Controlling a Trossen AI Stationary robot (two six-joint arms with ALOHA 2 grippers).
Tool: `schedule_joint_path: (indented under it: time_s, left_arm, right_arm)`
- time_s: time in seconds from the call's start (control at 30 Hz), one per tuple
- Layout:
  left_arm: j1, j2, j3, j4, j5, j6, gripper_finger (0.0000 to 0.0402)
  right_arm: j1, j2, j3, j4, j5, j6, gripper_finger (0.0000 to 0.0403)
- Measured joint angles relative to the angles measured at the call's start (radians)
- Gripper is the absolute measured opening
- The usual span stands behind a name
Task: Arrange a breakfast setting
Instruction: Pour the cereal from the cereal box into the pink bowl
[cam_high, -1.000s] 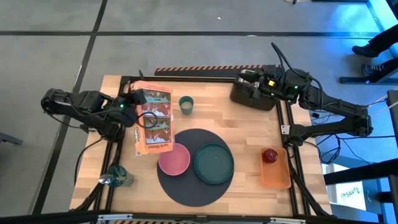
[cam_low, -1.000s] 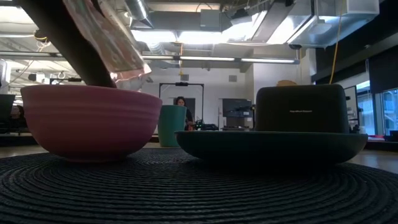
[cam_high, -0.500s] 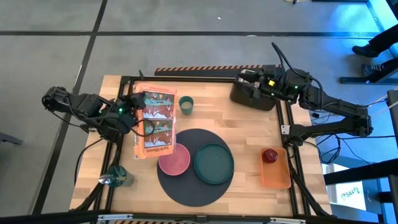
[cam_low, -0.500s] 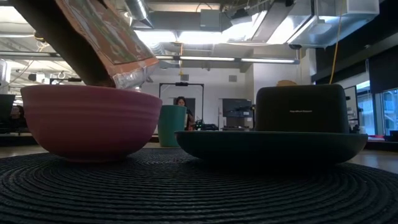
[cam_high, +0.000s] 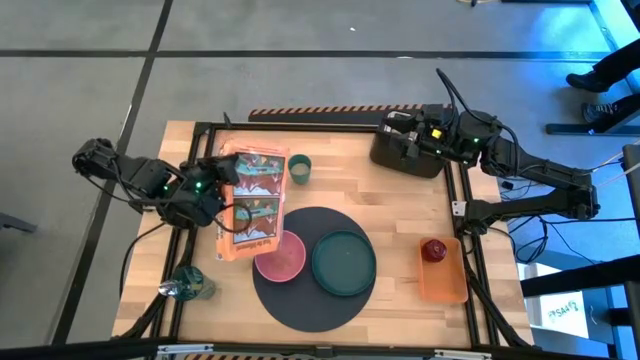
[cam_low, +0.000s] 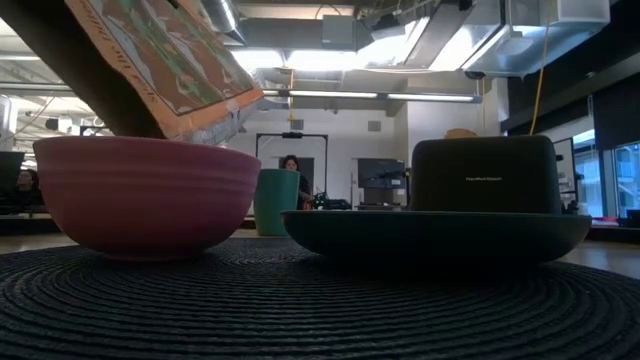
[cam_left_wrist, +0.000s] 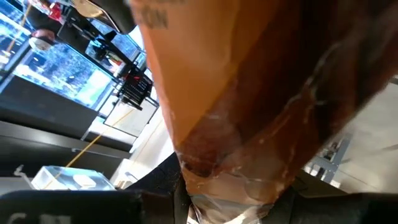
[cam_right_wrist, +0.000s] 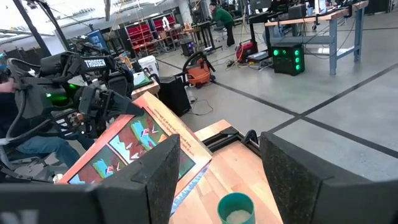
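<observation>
Though half hidden by what it carries, clenches the left gripper (cam_high: 215, 186) on an orange printed pouch (cam_high: 252, 200) at the table's (cam_high: 380, 205) left side. Holds that pouch tilted, lower end over the left rim of the pink bowl (cam_high: 283, 260). From table height, shows the pouch's corner just above the bowl's rim; cannot tell whether touching. Fills about half the left wrist view with crinkled orange pouch.

Seats the bowl on the left part of the large round dark-grey mat (cam_high: 300, 300), with the dark-green plate (cam_high: 343, 262) just beside it on the mat's right part. Places the small teal-green cup (cam_high: 299, 168) upright on bare wood behind the mat, close to the pouch's upper edge. Keeps the small dark-red fruit (cam_high: 433, 249) on the orange tray (cam_high: 445, 282), well apart at the table's right edge.

Rests the right gripper (cam_high: 398, 128) over the black toaster (cam_high: 405, 152) at the far right corner, fingers spread and grasping nothing.
</observation>
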Motion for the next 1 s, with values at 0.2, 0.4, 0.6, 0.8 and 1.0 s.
schedule_joint_path:
  time_s: [0.2,0.4,0.6,0.8,1.0]
  left_arm:
    - [-0.008,0.001,0.0,-0.001,-0.017,-0.003,0.0127]
    - [-0.005,0.009,0.007,0.001,-0.031,-0.008,0.0127]
    - [-0.012,0.04,0.048,0.001,-0.026,-0.007,0.0127]
    - [-0.011,0.05,0.093,-0.004,-0.04,-0.009,0.0127]
    - [0.001,0.039,0.093,-0.024,-0.038,-0.01,0.0127]
  right_arm:
    - [0.0,0.0,0.0,-0.002,0.002,0.0,0.0209]
    - [0.0,0.0,0.0,-0.002,0.003,0.0,0.0209]
    - [0.0,0.0,0.0,-0.001,0.003,0.0,0.0209]
    - [0.0,0.0,0.0,-0.001,0.003,0.0,0.0209]
    - [0.0,0.0,0.0,-0.001,0.003,0.0,0.0209]
